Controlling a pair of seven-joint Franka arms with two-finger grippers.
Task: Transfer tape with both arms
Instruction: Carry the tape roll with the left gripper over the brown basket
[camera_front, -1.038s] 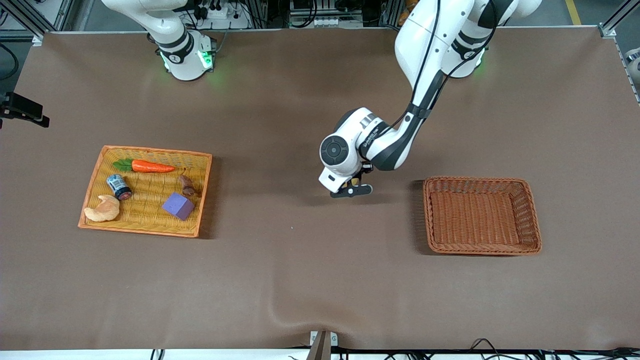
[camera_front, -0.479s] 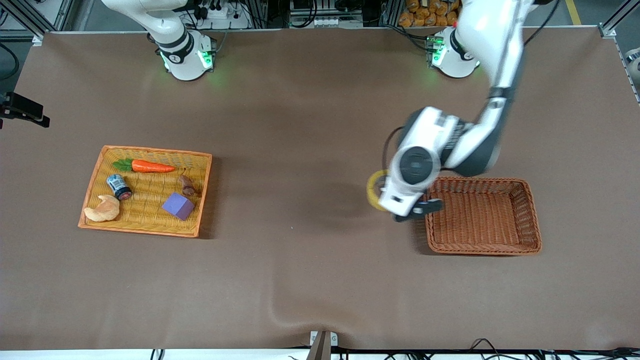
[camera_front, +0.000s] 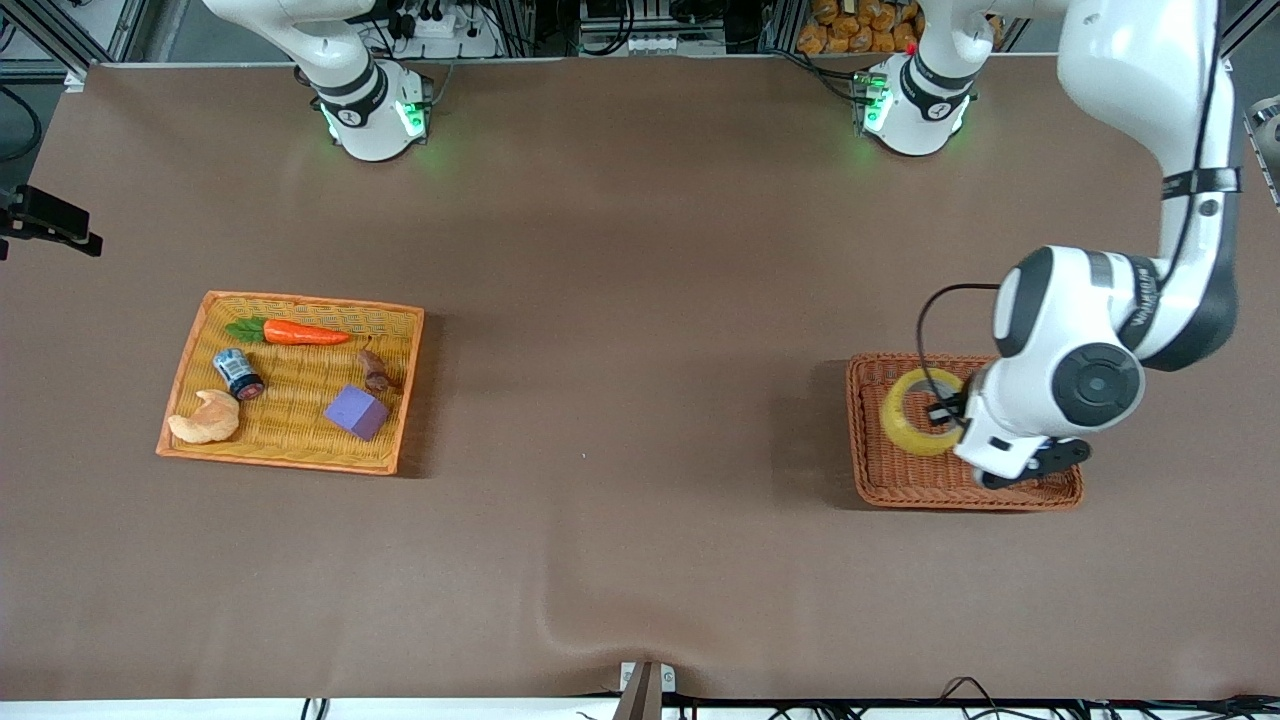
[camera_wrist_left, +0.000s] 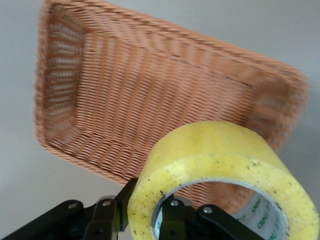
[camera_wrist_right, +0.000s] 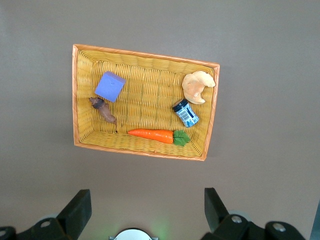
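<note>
Over the brown basket: the tape (camera_front: 918, 412) hangs in the air above the basket's end toward the counter's middle, carried by the left gripper (camera_front: 950, 412).
Brown basket: the brown basket (camera_front: 1040, 497) sits on the counter (camera_front: 640, 560) toward the left arm's end, with nothing seen lying in it.
Left gripper hold: clenched on the tape, one finger inside the core and one outside the yellow wall (camera_wrist_left: 172, 227).
Tape handling: likely light and stiff, a hard core under smooth, slippery wraps; not fragile. Pinching through the ring's wall looks the surest hold, since the outer face could slide.
Yellow tray: the yellow tray (camera_front: 180, 372) lies toward the right arm's end, holding a carrot (camera_front: 300, 333), a blue-labelled can (camera_front: 238, 373), a croissant (camera_front: 205, 420), a purple block (camera_front: 356, 411) and a small brown piece (camera_front: 375, 370).
Right gripper: the right gripper (camera_wrist_right: 145, 210) waits high over the yellow tray, released, holding nothing.
</note>
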